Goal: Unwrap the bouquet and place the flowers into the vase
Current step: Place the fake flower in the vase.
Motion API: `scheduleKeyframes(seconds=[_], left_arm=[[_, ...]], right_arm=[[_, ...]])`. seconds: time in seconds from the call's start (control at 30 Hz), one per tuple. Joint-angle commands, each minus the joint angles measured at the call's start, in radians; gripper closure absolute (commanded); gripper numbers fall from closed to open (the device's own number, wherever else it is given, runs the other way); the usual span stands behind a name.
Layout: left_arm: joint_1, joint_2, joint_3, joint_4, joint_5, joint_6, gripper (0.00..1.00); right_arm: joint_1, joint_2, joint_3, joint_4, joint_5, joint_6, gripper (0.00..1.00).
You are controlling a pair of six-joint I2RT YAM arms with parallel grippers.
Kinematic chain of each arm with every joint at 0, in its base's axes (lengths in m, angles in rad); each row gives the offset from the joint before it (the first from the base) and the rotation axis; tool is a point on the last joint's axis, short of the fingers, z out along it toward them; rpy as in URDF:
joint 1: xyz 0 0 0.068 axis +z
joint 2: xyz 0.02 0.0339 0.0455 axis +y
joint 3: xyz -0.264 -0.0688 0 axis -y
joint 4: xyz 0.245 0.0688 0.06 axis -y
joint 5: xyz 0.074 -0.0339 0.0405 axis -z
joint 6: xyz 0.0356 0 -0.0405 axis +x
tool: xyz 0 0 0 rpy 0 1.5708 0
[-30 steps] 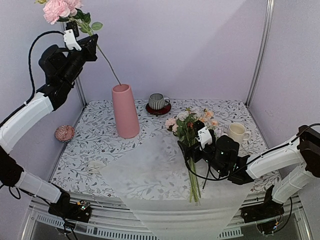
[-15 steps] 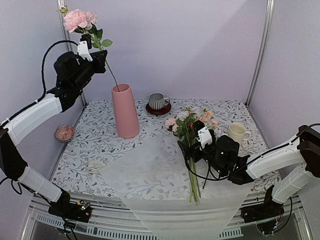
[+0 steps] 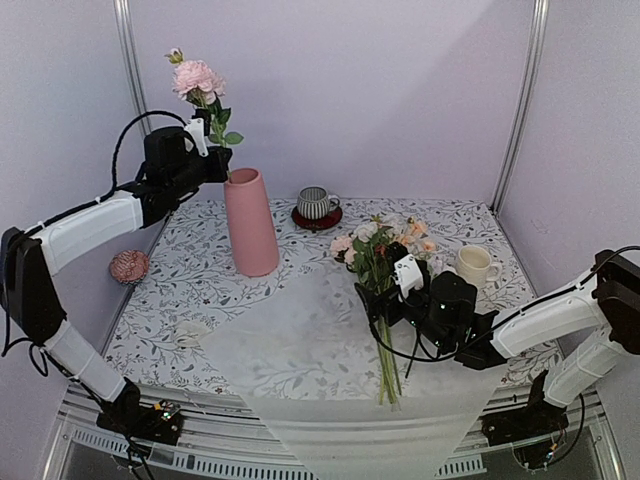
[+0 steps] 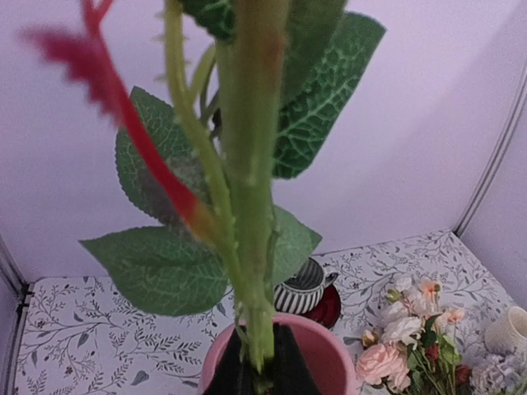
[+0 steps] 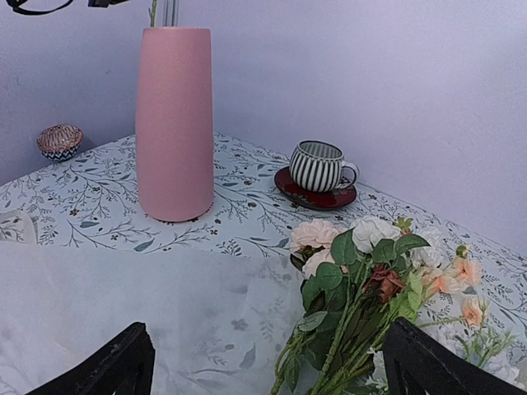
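Nearest, the right gripper [image 5: 272, 366] gapes wide, hovering above the stems of loose flowers [image 3: 385, 250] lying on flattened wrapping paper [image 3: 290, 350]. Farther back left, the left gripper [image 3: 217, 165] is clenched on 1 pink flower [image 3: 197, 78], whose stem enters the tall pink vase [image 3: 250, 225].

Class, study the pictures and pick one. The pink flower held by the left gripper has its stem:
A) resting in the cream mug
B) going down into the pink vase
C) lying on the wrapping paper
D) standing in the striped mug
B: the left gripper, shut on the pink flower, holds it upright above the vase, and its stem drops into the vase's mouth.
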Motion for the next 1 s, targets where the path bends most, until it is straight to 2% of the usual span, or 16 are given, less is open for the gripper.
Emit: scheduleKeyframes(seconds=[0.0,0.1,0.2,0.23,0.33,0.47,0.63,0.8,0.97], left_arm=[[0.010,0.033,0.024,-0.094,0.025,-0.028,1.00],[0.010,0.043,0.035,-0.121,0.025,-0.037,0.87],[0.009,0.048,0.043,-0.145,0.029,-0.040,0.68],[0.010,0.048,0.047,-0.153,0.029,-0.040,0.57],[0.011,0.045,0.058,-0.184,0.024,-0.051,0.40],[0.013,0.017,0.032,-0.208,0.030,-0.074,0.25],[0.013,-0.022,-0.053,-0.184,0.079,-0.102,0.19],[0.013,-0.073,-0.104,-0.180,0.112,-0.129,0.18],[0.013,-0.191,-0.186,-0.177,0.146,-0.164,0.18]], right_arm=[[-0.004,0.018,0.025,0.000,-0.005,-0.002,0.01],[-0.004,0.022,0.030,-0.002,-0.004,-0.002,0.01],[-0.004,0.023,0.030,-0.005,-0.005,-0.001,0.01],[-0.004,0.024,0.032,-0.005,-0.004,-0.001,0.01],[-0.004,0.026,0.035,-0.012,-0.004,-0.002,0.01],[-0.004,0.042,0.045,-0.019,0.004,-0.010,0.01],[-0.005,0.045,0.055,-0.039,-0.001,-0.009,0.01],[-0.004,0.030,0.089,-0.120,-0.023,0.051,0.01],[-0.006,0.027,0.121,-0.197,-0.014,0.082,0.01]])
